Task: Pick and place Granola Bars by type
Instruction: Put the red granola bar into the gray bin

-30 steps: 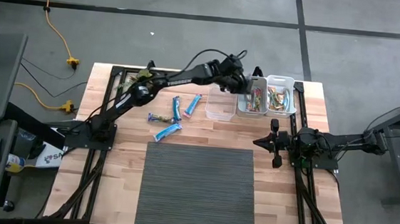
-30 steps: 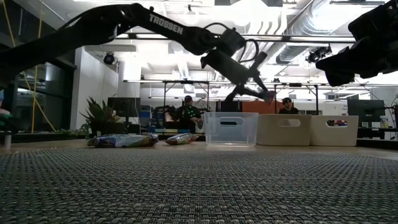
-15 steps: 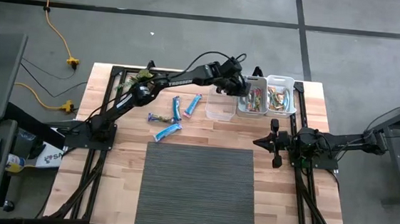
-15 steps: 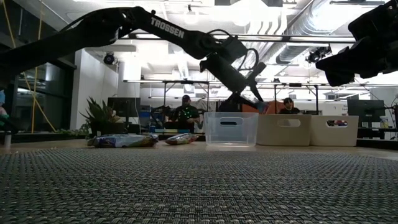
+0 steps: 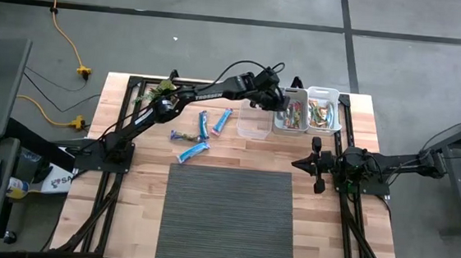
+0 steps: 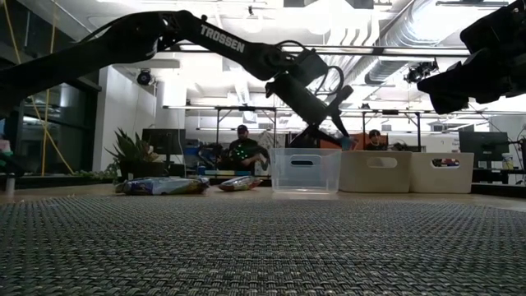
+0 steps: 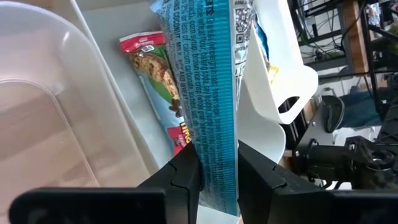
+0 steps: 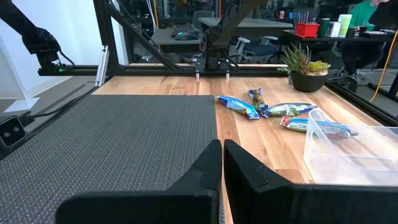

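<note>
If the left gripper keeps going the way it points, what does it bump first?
Probably the middle bin: the left gripper, shut on a blue bar, points down into it, where another bar lies. Depth is unclear.

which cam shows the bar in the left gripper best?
Left wrist view: the blue bar fills the frame, pinched between the left gripper fingers. The low view shows only a blue tip at the fingertips; in the high view the arm hides it; the right wrist view misses it.
</note>
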Robot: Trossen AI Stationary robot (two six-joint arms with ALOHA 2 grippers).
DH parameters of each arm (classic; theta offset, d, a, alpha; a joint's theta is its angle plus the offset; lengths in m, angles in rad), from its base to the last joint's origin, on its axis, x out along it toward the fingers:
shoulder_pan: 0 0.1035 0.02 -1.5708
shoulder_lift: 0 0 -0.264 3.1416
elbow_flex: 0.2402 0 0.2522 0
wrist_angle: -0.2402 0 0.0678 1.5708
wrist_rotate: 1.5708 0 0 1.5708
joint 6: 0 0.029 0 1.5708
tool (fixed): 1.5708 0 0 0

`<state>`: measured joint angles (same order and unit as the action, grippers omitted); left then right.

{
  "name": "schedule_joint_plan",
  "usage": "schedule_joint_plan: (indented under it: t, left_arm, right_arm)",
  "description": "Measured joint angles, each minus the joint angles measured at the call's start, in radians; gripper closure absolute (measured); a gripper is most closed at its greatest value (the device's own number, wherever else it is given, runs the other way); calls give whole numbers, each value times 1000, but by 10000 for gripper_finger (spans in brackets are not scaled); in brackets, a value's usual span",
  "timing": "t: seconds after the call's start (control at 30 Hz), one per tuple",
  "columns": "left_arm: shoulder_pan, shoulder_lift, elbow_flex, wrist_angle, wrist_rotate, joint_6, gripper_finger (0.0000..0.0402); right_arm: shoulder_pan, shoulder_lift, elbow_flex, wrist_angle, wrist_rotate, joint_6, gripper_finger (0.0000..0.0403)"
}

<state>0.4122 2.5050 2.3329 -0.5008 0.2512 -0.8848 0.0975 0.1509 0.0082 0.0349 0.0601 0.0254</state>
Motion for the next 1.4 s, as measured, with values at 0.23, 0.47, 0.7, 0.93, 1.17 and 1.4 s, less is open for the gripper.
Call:
schedule_joint_plan:
  t: [0.23, 0.47, 0.7, 0.93, 1.17, 1.4]
  left_arm:
    - [0, 0, 0, -3, 1, 15, 300]
    - [0, 0, 0, -2, 4, 16, 277]
    - [0, 0, 0, 20, 0, 20, 272]
    - [11, -1, 7, 119, 15, 42, 272]
    - [51, -69, 23, 96, 60, 143, 272]
    - [73, -189, 23, -113, 17, 337, 272]
  right_arm:
    - [0, 0, 0, 0, 0, 0, 402]
    - [0, 0, 0, 0, 0, 0, 402]
    - [0, 0, 0, 0, 0, 0, 402]
    - [0, 0, 0, 0, 0, 0, 402]
    - [0, 0, 0, 0, 0, 0, 402]
    - [0, 0, 0, 0, -1, 0, 402]
